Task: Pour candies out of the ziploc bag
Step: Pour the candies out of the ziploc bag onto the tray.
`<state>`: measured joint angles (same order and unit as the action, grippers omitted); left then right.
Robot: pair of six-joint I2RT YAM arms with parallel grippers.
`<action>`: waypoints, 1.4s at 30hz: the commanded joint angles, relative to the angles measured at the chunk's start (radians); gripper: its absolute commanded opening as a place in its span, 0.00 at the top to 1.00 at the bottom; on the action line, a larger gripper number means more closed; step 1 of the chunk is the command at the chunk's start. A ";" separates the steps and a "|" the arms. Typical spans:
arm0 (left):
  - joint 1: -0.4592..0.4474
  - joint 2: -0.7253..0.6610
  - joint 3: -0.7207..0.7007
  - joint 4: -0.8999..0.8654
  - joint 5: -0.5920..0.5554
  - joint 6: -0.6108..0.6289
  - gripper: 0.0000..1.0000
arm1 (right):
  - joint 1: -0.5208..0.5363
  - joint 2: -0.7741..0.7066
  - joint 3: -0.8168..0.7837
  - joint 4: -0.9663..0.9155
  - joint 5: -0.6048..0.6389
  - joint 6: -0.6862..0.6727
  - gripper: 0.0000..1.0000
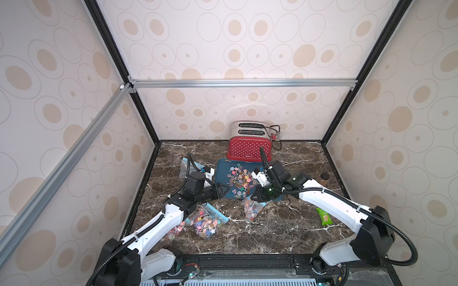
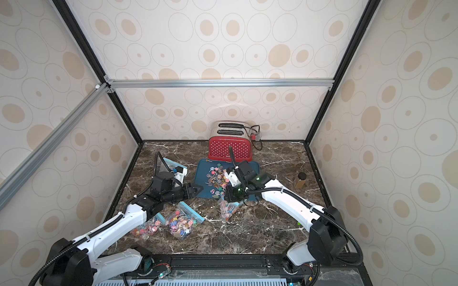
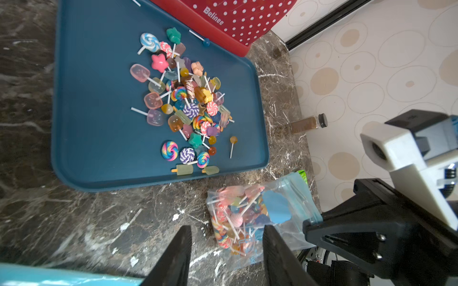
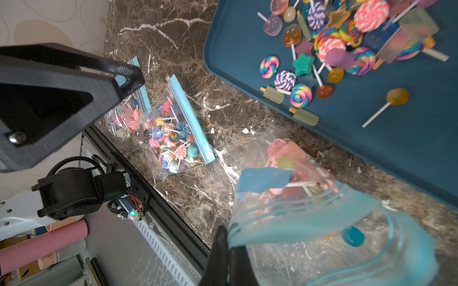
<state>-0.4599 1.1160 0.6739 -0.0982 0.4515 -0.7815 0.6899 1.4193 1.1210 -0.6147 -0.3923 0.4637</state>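
Note:
A clear ziploc bag [image 1: 251, 209] [image 2: 228, 210] [image 3: 247, 220] with a blue zip strip hangs just in front of the tray's near edge, and it holds several candies. My right gripper [image 1: 256, 195] [image 4: 226, 231] is shut on the bag's zip rim [image 4: 285, 227]. More candies [image 1: 239, 179] [image 3: 188, 104] [image 4: 347, 37] lie heaped on the dark blue tray [image 1: 221, 170] [image 3: 99, 99]. Over the tray's near left corner, left of the bag and apart from it, my left gripper [image 1: 223, 190] [image 3: 226, 227] stands open and empty.
Two more filled bags [image 1: 205, 222] [image 1: 176, 230] lie at the front left, one partly under my left arm. A flat bag [image 1: 188, 163] lies at the back left. A red toaster [image 1: 249, 146] stands behind the tray. A brown bottle [image 1: 324, 178] and a green packet [image 1: 324, 216] are at the right.

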 commanded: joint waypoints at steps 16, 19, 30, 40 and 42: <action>-0.256 0.129 -0.011 -0.028 -0.074 -0.070 0.44 | 0.024 -0.133 -0.281 0.072 0.128 0.078 1.00; -0.313 0.191 0.005 0.000 -0.080 -0.087 0.44 | 0.025 -0.143 -0.286 0.066 0.138 0.079 1.00; -0.364 0.364 0.009 0.175 -0.050 -0.152 0.43 | 0.025 -0.132 -0.268 0.086 0.118 0.081 1.00; -0.367 0.429 0.025 0.229 -0.049 -0.157 0.58 | 0.025 -0.129 -0.262 0.087 0.114 0.083 1.00; -0.367 0.435 0.030 0.234 -0.046 -0.157 0.68 | 0.025 -0.131 -0.264 0.087 0.114 0.084 1.00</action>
<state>-0.8196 1.5421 0.6628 0.1017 0.4030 -0.9298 0.7124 1.2884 0.8413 -0.5304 -0.2729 0.5377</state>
